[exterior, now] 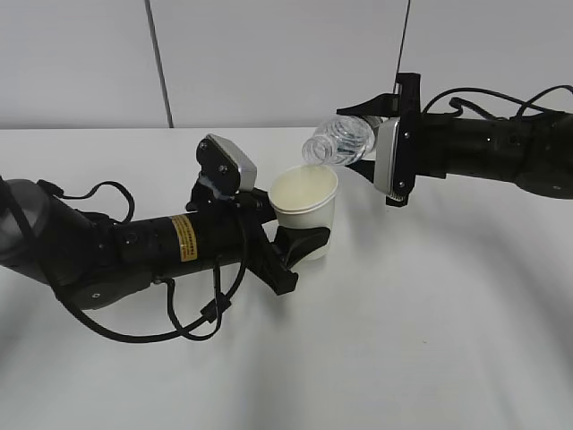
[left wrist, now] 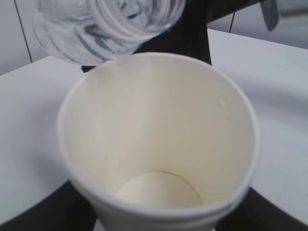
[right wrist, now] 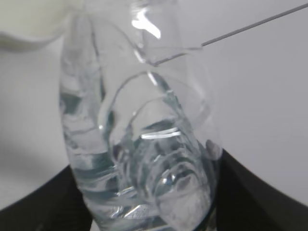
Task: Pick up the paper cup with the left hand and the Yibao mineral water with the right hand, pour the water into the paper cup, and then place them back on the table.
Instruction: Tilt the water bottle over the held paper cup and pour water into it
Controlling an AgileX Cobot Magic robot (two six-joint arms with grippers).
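Observation:
My left gripper [exterior: 291, 235] is shut on the white paper cup [exterior: 306, 208] and holds it upright above the white table [exterior: 430, 340]. In the left wrist view the cup [left wrist: 159, 144] fills the frame; its cream inside looks dry. My right gripper [exterior: 376, 143] is shut on the clear Yibao mineral water bottle [exterior: 340, 140], tipped on its side with its open mouth just over the cup's far rim. The bottle's ribbed shoulder shows in the left wrist view [left wrist: 106, 24] and its body fills the right wrist view [right wrist: 139, 144]. The green label is hidden.
A grey wall with a dark vertical seam [exterior: 158, 63] stands behind the table. Black cables [exterior: 179, 327] loop from the left arm down to the tabletop.

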